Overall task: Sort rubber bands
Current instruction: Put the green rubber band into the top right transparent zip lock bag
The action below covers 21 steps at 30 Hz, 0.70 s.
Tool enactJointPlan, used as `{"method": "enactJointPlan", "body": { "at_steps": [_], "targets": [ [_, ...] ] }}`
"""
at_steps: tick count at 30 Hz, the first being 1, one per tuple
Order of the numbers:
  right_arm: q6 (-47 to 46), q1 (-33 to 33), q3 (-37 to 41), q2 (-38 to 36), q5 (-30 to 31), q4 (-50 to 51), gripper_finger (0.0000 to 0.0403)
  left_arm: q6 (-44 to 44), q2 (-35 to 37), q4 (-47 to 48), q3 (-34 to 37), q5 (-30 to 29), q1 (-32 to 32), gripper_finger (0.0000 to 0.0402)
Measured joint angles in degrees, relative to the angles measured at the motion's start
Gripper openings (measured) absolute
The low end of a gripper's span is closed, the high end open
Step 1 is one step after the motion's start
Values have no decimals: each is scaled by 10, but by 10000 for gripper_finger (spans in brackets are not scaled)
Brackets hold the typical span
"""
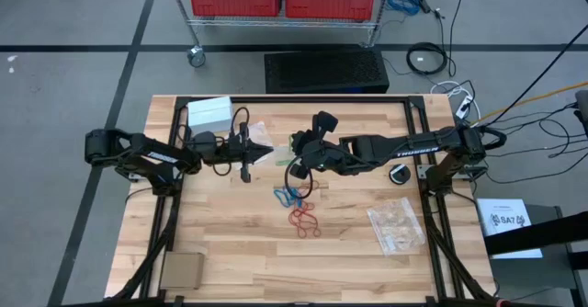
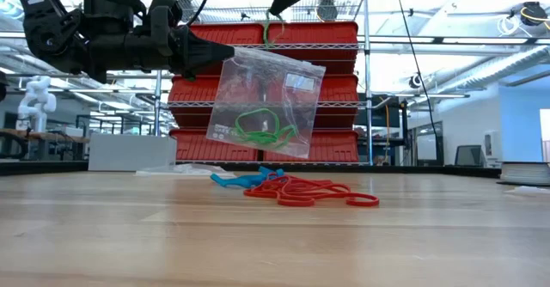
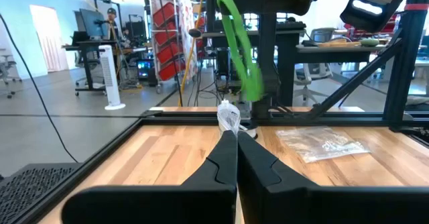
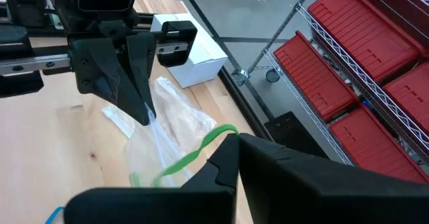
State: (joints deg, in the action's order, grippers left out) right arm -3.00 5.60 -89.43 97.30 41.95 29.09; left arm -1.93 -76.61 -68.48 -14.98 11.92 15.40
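Green rubber band [image 2: 273,22] pinched in right gripper [image 2: 277,14], dangling over mouth of clear plastic bag [image 2: 266,102]. Left gripper [image 2: 222,57] pressed together on bag's top corner, holding it up above wooden table [image 1: 230,243]. More green bands [image 2: 258,130] already inside bag. Red bands [image 2: 309,192] and blue bands [image 2: 236,180] lie heaped mid-table, directly below. Second bag [image 1: 397,228] lies flat near right edge.
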Motion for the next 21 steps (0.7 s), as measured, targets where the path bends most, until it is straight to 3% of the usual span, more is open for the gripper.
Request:
{"method": "enactJointPlan", "body": {
  "at_steps": [21],
  "targets": [
    [-8, -12, 0, 0, 0, 26, 0, 0, 0, 0, 0, 3, 0, 0]
  ]
}}
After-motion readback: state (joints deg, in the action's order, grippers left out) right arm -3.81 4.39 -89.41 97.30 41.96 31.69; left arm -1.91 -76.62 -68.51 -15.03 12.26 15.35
